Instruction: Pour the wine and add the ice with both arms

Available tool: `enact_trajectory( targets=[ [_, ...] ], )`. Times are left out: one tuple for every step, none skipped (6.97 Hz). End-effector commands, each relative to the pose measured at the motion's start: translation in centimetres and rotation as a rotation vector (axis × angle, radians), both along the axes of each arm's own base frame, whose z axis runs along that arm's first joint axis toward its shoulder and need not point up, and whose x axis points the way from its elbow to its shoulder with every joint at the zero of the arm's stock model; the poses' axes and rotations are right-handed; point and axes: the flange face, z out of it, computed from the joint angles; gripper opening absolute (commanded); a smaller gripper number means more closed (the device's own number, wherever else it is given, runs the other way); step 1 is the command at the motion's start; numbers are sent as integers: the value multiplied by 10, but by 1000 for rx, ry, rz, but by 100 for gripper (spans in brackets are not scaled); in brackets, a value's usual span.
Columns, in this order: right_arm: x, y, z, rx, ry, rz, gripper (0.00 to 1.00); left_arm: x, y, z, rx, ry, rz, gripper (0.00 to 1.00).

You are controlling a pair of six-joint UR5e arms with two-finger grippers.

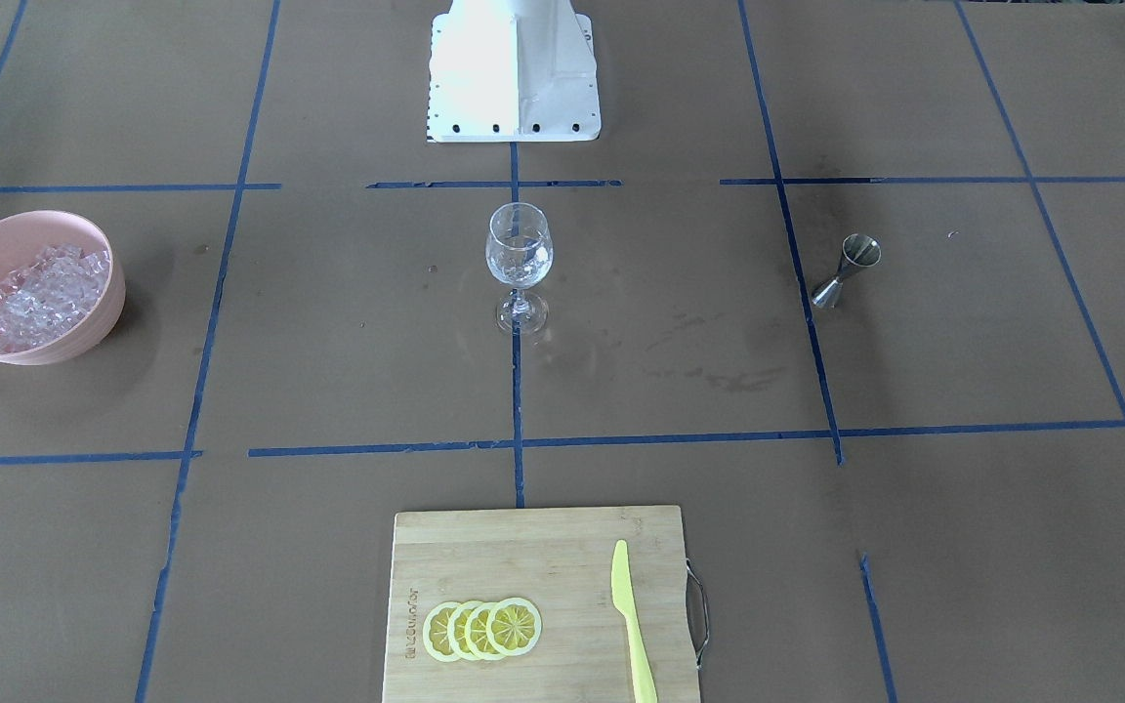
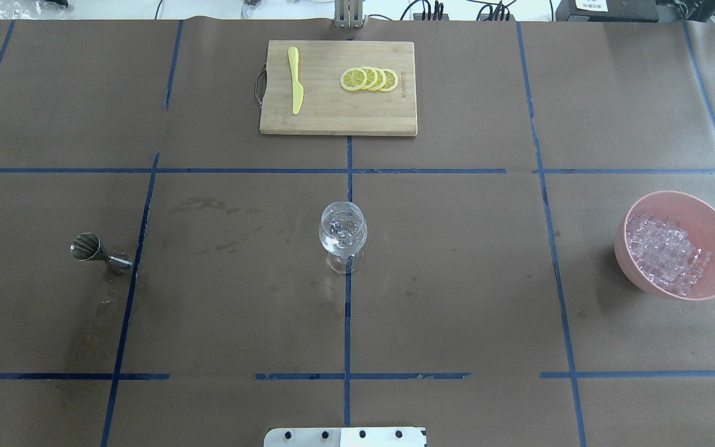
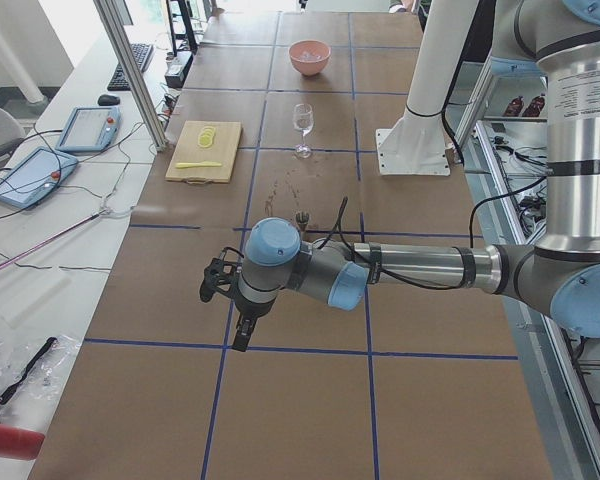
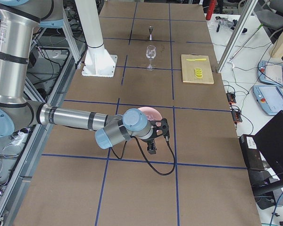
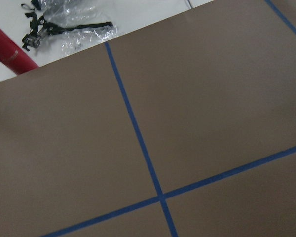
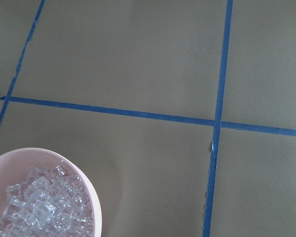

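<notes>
Ice (image 2: 665,254) glitters in the bowl (image 2: 714,226), overhead frame's right: light, slick cubes, I reckon, best pinched off the heap's top. My left gripper (image 3: 243,338) and right gripper (image 4: 152,149): both open.

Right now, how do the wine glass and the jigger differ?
Material: the wine glass is clear; the jigger is dull metal.
Size: the wine glass is taller and wider than the jigger.
Place: the wine glass stands on the centre tape line; the jigger stands off on the robot's left side, beside another line.
Shared: both stand upright, with nothing holding them.
</notes>
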Motion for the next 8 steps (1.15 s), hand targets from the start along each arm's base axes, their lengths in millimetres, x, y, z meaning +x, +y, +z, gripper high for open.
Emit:
enact_trajectory(
  targets=[
    [0, -1, -6, 10, -1, 1, 100, -6, 13, 13, -133, 12, -12, 100],
    [-5, -3, -21, 37, -2, -7, 100, -5, 15, 5, -150, 14, -10, 100],
    [-22, -6, -39, 46, -8, -27, 100, -2, 22, -1, -187, 17, -7, 100],
    [-45, -7, -61, 39, -27, -48, 100, -2, 23, -12, -183, 19, -7, 100],
    [-67, -6, -84, 19, -39, -49, 100, -2, 22, -24, -160, 18, -7, 100],
    [-97, -2, -104, -24, -24, -22, 100, 2, 21, -33, -143, 33, 5, 100],
    [-122, 2, -102, -39, 8, -30, 100, 11, 19, -35, -139, 36, 24, 100],
    [-137, 5, -103, -63, 3, -1, 100, 12, 18, -37, -133, 36, 28, 100]
  ],
)
